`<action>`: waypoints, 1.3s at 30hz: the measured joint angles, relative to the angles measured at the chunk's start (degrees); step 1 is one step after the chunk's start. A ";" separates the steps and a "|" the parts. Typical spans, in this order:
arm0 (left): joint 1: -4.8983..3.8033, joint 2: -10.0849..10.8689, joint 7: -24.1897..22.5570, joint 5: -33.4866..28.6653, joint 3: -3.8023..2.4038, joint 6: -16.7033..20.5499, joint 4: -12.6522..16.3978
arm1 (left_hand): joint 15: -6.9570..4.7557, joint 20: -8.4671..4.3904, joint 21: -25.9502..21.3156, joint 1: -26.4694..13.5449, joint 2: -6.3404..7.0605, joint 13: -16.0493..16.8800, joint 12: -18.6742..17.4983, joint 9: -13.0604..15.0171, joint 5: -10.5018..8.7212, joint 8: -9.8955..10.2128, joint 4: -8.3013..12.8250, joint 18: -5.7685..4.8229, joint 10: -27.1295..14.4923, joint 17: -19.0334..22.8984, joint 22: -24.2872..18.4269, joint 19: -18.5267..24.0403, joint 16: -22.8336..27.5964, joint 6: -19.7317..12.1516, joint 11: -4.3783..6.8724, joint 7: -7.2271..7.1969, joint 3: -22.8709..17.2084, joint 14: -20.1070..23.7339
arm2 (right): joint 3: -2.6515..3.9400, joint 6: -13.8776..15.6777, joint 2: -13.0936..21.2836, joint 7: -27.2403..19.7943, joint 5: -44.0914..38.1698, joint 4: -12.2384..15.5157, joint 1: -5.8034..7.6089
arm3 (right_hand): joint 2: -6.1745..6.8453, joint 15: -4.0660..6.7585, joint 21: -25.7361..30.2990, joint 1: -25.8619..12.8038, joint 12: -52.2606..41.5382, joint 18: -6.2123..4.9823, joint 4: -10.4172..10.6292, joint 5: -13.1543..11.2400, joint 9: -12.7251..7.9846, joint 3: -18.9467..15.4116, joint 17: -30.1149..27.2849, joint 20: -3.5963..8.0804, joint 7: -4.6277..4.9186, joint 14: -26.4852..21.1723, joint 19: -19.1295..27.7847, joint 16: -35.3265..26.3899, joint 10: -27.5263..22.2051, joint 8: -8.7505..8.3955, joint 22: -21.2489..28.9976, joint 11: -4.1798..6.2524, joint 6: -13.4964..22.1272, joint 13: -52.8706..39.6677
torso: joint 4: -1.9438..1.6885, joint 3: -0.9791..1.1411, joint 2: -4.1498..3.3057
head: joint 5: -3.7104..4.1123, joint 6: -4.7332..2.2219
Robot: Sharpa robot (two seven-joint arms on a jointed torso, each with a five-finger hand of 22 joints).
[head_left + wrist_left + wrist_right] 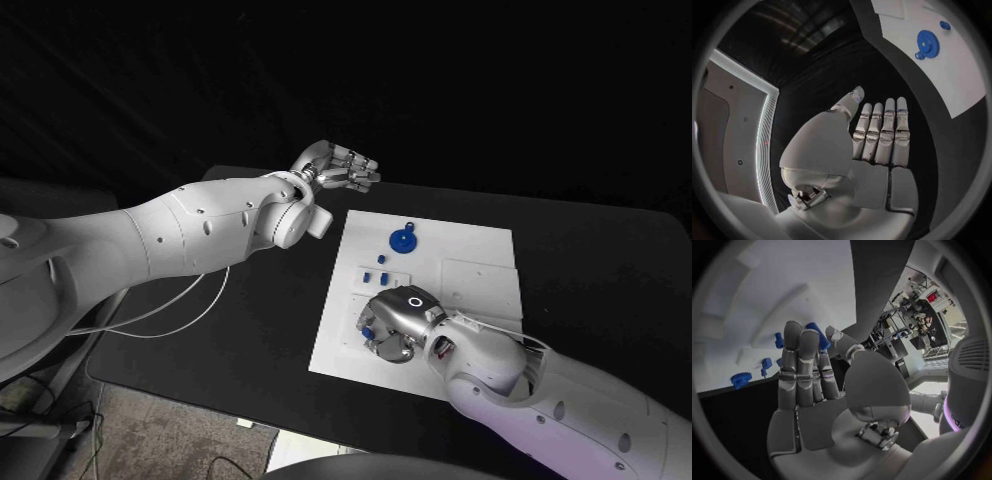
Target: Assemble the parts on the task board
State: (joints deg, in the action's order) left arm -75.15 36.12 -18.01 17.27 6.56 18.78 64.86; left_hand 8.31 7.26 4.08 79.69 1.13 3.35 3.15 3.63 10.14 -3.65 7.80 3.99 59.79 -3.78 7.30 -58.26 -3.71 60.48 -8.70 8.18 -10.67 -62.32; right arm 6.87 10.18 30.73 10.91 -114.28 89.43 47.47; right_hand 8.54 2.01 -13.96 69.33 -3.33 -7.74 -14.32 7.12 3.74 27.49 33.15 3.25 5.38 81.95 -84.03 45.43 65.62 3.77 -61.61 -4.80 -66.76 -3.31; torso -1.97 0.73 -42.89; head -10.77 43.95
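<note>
Right hand [400,318] low over near end of white task board [476,262], pinching a small blue part [819,335] at fingertips. Left hand [339,167] raised beyond board, fingers straight, holding nothing. Blue gear [404,240] on board; other parts too small to identify.

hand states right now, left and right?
Left hand: open, fingers straight, holding nothing, off the task board.
Right hand: over the board; pinching a small blue part at the fingertips.

Task board [476,250] lies on the surface [260,330] at centre frame. A gear part [402,240] sits in its upper left; smaller parts [375,276] lie below it. Right hand [397,322] covers the board's lower left; left hand [340,167] is beyond its upper-left corner.
</note>
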 measured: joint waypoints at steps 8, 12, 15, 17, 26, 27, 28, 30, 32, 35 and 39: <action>0.00 0.02 0.07 0.00 0.01 -0.08 -0.01 | 0.00 0.00 0.00 0.00 0.00 0.00 0.00 0.00 0.00 0.00 -0.20 0.00 -0.21 0.00 -0.24 0.00 0.00 0.00 -0.21 0.00 0.20 0.00 | 0.00 1.74 0.23 0.00 0.59 0.03 -0.01 | 1.73 -1.16 2.20 3.06 0.00 -0.69 3.04 -0.85 -0.06 -5.87 -2.18 -1.44 -1.07 -1.03 0.00 -1.00 -6.28 0.00 2.05 -1.36 3.93 0.00 | 0.01 0.04 0.00 | 0.09 -0.07; 0.00 0.02 0.10 0.00 0.01 -0.12 -0.02 | 0.00 0.00 0.00 0.00 0.00 0.00 0.00 0.00 0.00 0.00 -0.19 0.00 -0.21 0.00 -0.24 0.00 0.00 0.00 -0.21 0.00 0.19 0.00 | 0.00 2.60 0.35 0.00 0.84 0.08 -0.01 | 2.89 -1.40 3.12 4.92 0.01 -1.07 5.98 -1.66 -0.06 -8.22 -3.41 -1.44 -1.59 -0.79 0.00 -1.18 -7.29 0.00 3.61 -1.73 5.02 -0.01 | 0.01 0.03 0.00 | 0.12 -0.07; 0.00 0.03 0.13 0.00 0.01 -0.15 -0.03 | 0.00 0.00 0.00 0.00 0.00 0.00 0.00 0.00 0.00 0.00 -0.19 0.00 -0.21 0.00 -0.24 0.00 0.00 0.00 -0.21 0.00 0.19 0.00 | 0.00 3.35 0.55 0.00 1.12 0.13 -0.01 | 3.00 -1.40 3.12 5.27 0.01 -1.11 6.83 -1.80 -0.10 -8.19 -3.75 -1.44 -1.59 -0.79 0.00 -1.18 -7.29 0.00 4.10 -1.73 5.02 -0.01 | 0.01 0.04 0.00 | 0.13 -0.07; 0.00 0.03 0.15 0.00 0.01 -0.18 -0.03 | 0.00 0.00 0.00 0.00 0.00 0.00 0.00 0.00 0.00 0.00 -0.19 0.00 -0.21 0.00 -0.23 0.00 0.00 0.00 -0.21 0.00 0.19 0.00 | 0.00 3.78 0.67 -0.02 1.30 0.16 -0.01 | 3.00 -1.40 3.12 5.27 0.01 -1.11 6.83 -1.80 -0.10 -8.18 -3.78 -1.44 -1.59 -0.79 0.00 -1.17 -7.24 0.00 4.14 -1.69 5.02 -0.01 | 0.01 0.04 0.00 | 0.15 -0.07; 0.00 0.05 0.22 0.00 -0.01 -0.26 -0.04 | 0.00 0.00 0.00 0.00 0.00 0.00 0.00 0.00 0.00 0.00 -0.19 0.00 -0.21 0.00 -0.23 0.00 0.00 0.00 -0.21 0.00 0.19 0.00 | 0.00 4.80 0.92 -0.37 2.46 0.30 -0.01 | 1.68 -1.40 2.98 4.42 -0.05 -1.11 6.66 -1.80 -0.09 -7.10 -3.87 -1.44 -0.71 -0.78 0.00 -0.61 -5.73 0.00 4.33 -0.97 1.45 -0.02 | 0.02 0.04 0.01 | 0.23 -0.03; 0.00 0.05 0.23 0.00 -0.01 -0.26 -0.04 | 0.00 0.00 0.00 0.00 0.00 0.00 0.00 0.00 0.00 0.00 -0.19 0.00 -0.21 0.00 -0.23 0.00 0.00 0.00 -0.21 0.00 0.19 0.00 | 0.00 4.86 0.93 -0.43 2.56 0.31 -0.01 | 1.18 -1.40 2.76 4.29 -0.22 -1.10 6.62 -2.04 -0.06 -6.68 -3.87 -1.44 -0.57 -0.79 0.00 -0.50 -5.34 0.00 4.33 -0.93 0.61 -0.02 | 0.01 0.04 0.01 | 0.23 -0.03; 0.00 0.05 0.24 0.00 0.00 -0.27 -0.04 | 0.00 0.00 0.00 0.00 0.00 0.00 0.00 0.00 0.00 0.00 -0.19 0.00 -0.21 0.00 -0.23 0.00 0.00 0.00 -0.21 0.00 0.19 0.00 | 0.00 4.91 0.94 -0.49 2.67 0.32 -0.01 | 0.73 -1.40 2.67 4.06 -0.22 -1.11 6.47 -2.39 -0.04 -6.03 -3.87 -1.44 -0.40 -0.78 0.00 -0.50 -5.05 0.00 4.33 -0.78 -0.31 -0.02 | 0.01 0.04 0.01 | 0.23 -0.03; 0.00 0.05 0.25 0.00 0.00 -0.28 -0.05 | 0.00 0.00 0.00 0.00 0.00 0.00 0.00 0.00 0.00 0.00 -0.19 0.00 -0.21 0.00 -0.26 0.00 0.00 -0.08 -0.21 0.08 0.19 0.00 | 0.00 5.03 0.96 -0.62 2.94 0.34 -0.01 | 0.03 -1.40 2.60 3.36 -0.22 -1.10 6.06 -2.68 -0.02 -4.61 -3.86 -1.44 -0.25 -0.78 0.00 -0.50 -4.26 0.00 4.25 -0.51 -1.96 -0.02 | 0.01 0.03 0.01 | 0.23 -0.03; 0.00 0.05 0.27 0.00 0.01 -0.28 -0.06 | 0.00 0.00 0.00 0.00 0.00 0.00 0.00 0.00 0.00 0.00 -0.19 0.00 -0.21 0.00 -0.36 0.00 0.00 -0.21 -0.21 0.21 0.19 0.00 | 0.00 5.12 0.99 -0.76 3.13 0.34 -0.01 | -0.44 -1.30 2.32 2.89 -0.22 -1.10 5.60 -3.22 0.04 -3.37 -3.84 -1.43 -0.40 -0.88 0.01 -0.49 -3.97 0.00 4.10 -0.31 -3.13 -0.02 | 0.01 0.02 0.01 | 0.23 -0.03; 0.00 0.06 0.29 0.00 0.01 -0.30 -0.07 | 0.00 0.00 0.00 0.00 0.00 0.00 0.00 0.00 0.00 0.00 -0.19 0.00 -0.21 0.00 -0.36 0.00 0.00 -0.21 -0.21 0.21 0.19 0.00 | 0.00 5.17 1.06 -0.95 3.41 0.35 -0.01 | -1.11 -1.18 2.31 2.22 -0.22 -1.10 4.63 -3.59 0.05 -1.26 -3.73 -1.10 -0.68 -0.99 0.08 -0.19 -3.76 0.00 3.77 -0.51 -4.13 -0.02 | 0.01 0.00 0.01 | 0.21 0.01; 0.00 0.07 0.31 0.00 0.01 -0.31 -0.08 | 0.00 0.00 0.00 0.00 0.00 0.00 0.00 0.00 0.00 0.00 -0.19 0.00 -0.21 0.00 -0.36 0.00 0.00 -0.21 -0.21 0.21 0.18 0.00 | 0.00 5.17 1.27 -1.05 3.59 0.35 -0.02 | -1.45 -1.18 2.01 1.54 -0.22 -1.08 3.79 -3.59 0.19 -0.42 -3.63 -1.01 -1.06 -0.99 0.00 -0.18 -3.46 0.00 3.49 -0.21 -4.93 -0.02 | 0.01 0.00 0.01 | 0.20 0.04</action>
State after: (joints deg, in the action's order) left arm -75.15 36.19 -17.70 17.26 6.57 18.47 64.78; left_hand 8.30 7.26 4.08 79.69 1.13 3.34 3.15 3.63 10.14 -3.65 7.61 3.99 59.57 -3.78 6.94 -58.26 -3.71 60.27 -8.91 8.39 -10.49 -62.32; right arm 6.87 15.34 32.00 9.86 -110.70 89.78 47.46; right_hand 7.09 0.83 -11.96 70.87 -3.55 -8.83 -10.53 3.54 3.93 27.07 29.52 2.24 4.32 80.96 -84.03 45.25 62.16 3.77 -58.12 -5.01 -71.69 -3.34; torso -1.96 0.73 -42.88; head -10.57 43.99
